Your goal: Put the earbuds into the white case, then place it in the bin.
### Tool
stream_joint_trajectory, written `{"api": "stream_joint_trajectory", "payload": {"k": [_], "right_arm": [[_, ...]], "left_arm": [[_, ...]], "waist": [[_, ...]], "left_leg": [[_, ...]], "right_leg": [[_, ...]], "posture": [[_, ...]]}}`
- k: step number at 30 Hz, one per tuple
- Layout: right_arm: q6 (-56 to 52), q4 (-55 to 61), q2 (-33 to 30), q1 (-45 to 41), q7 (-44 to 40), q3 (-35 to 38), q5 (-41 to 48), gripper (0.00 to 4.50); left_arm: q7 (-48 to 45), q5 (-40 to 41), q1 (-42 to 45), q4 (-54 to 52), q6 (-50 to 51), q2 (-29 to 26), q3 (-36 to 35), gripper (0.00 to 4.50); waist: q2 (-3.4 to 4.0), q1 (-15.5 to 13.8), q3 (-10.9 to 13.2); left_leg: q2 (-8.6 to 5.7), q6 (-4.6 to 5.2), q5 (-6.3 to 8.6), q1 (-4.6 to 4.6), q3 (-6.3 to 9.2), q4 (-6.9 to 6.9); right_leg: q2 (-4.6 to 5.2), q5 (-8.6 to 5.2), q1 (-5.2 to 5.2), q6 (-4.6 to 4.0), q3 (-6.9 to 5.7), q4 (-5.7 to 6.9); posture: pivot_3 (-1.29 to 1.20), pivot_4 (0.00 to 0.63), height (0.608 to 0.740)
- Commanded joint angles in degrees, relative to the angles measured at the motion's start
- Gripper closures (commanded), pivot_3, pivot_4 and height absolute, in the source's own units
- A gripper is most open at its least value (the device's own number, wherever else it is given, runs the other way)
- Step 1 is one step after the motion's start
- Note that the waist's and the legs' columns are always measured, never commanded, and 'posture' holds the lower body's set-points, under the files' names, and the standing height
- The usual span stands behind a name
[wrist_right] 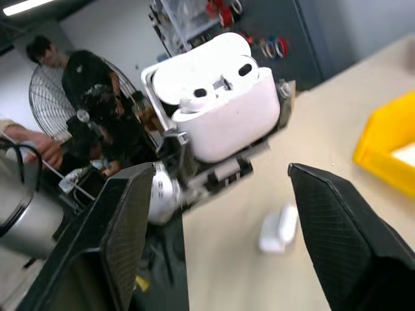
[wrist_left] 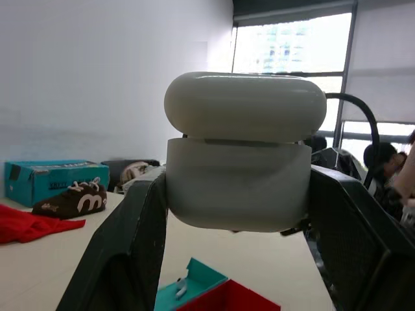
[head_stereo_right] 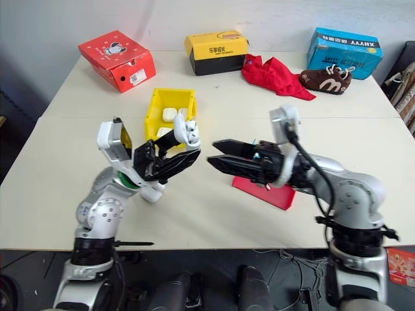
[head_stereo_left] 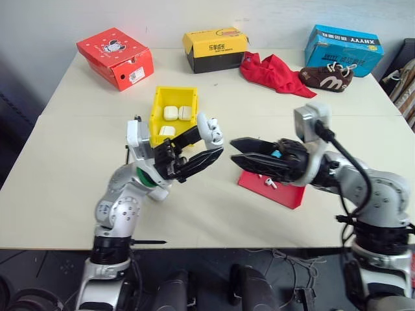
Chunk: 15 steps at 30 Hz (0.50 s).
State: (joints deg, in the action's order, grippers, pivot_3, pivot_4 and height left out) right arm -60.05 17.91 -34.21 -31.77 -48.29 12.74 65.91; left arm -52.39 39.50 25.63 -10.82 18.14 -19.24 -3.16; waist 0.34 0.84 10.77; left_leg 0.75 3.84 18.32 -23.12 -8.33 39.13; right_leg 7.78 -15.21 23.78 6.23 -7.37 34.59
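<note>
My left gripper [head_stereo_left: 211,144] is shut on the white case [head_stereo_left: 211,130], holding it up above the table by its lower half. The case's lid is flipped open [wrist_right: 214,97], and white earbuds sit in both sockets. My right gripper [head_stereo_left: 233,151] faces the case from a short way off, open, with nothing between its fingers [wrist_right: 324,227]. Behind my left gripper, the yellow bin [head_stereo_left: 175,91] holds three shut white cases [head_stereo_left: 177,112]. Under my right gripper lies a red-and-blue tray [head_stereo_left: 279,191] with another earbud [head_stereo_left: 269,183] in it.
A red shoebox [head_stereo_left: 117,57], a yellow-and-black box [head_stereo_left: 215,48], a red cloth [head_stereo_left: 275,71], a brown shoe [head_stereo_left: 327,76] and a blue box [head_stereo_left: 343,46] line the far side of the table. A small white item [wrist_right: 279,228] lies on the tabletop below the held case.
</note>
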Motion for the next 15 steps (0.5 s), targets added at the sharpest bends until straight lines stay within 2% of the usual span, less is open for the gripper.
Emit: {"api": "stream_joint_trajectory", "payload": {"k": [1, 4, 6, 8, 15], "right_arm": [[3.4, 2.1, -4.7, -1.5, -3.2, 0.5, -3.0, 2.14], [8.7, 3.1, -8.6, -2.7, -7.0, -4.1, -10.3, 3.19], [10.9, 3.7, -8.9, -4.1, -7.9, -7.5, -13.6, 3.94], [12.2, 4.2, -7.9, -5.7, -6.9, -10.5, -16.4, 4.48], [14.7, 4.6, -4.3, -10.6, -2.6, -21.4, -27.7, 4.48]], "left_arm": [[1.0, -7.8, 1.8, -3.0, 2.1, -6.2, 4.1, 1.72], [1.2, -12.6, 3.3, -2.8, 2.6, -9.9, 7.1, 1.72], [1.5, -14.0, 4.2, -2.9, 3.6, -10.6, 8.6, 1.72], [1.4, -15.2, 4.8, -2.9, 3.9, -10.8, 9.6, 1.72], [0.5, -18.2, 5.6, -2.5, 2.4, -10.4, 12.3, 1.72]], "waist": [[0.00, -0.1, 0.0], [0.00, -0.3, 0.0], [0.00, -0.4, 0.0], [0.00, -0.6, 0.0], [0.00, -0.6, 0.0]], "left_leg": [[0.01, 0.00, 0.00, 0.01, 0.00, 0.00], [0.01, -0.02, 0.01, 0.01, -0.04, -0.02], [0.04, -0.06, 0.03, 0.01, -0.06, -0.03], [0.09, -0.08, 0.04, 0.00, -0.06, -0.03], [0.11, -0.14, 0.05, -0.01, -0.07, -0.03]], "right_leg": [[0.00, 0.00, 0.00, 0.00, 0.00, 0.00], [-0.02, 0.00, 0.02, 0.00, -0.03, -0.01], [-0.02, 0.00, 0.04, 0.00, -0.04, -0.04], [0.03, 0.00, 0.05, 0.00, -0.02, -0.05], [0.22, 0.00, 0.07, 0.00, -0.18, -0.05]], "posture": [[0.00, 0.150, 0.740], [0.00, 0.150, 0.740], [0.00, 0.150, 0.740], [0.00, 0.150, 0.740], [0.00, 0.150, 0.740]]}}
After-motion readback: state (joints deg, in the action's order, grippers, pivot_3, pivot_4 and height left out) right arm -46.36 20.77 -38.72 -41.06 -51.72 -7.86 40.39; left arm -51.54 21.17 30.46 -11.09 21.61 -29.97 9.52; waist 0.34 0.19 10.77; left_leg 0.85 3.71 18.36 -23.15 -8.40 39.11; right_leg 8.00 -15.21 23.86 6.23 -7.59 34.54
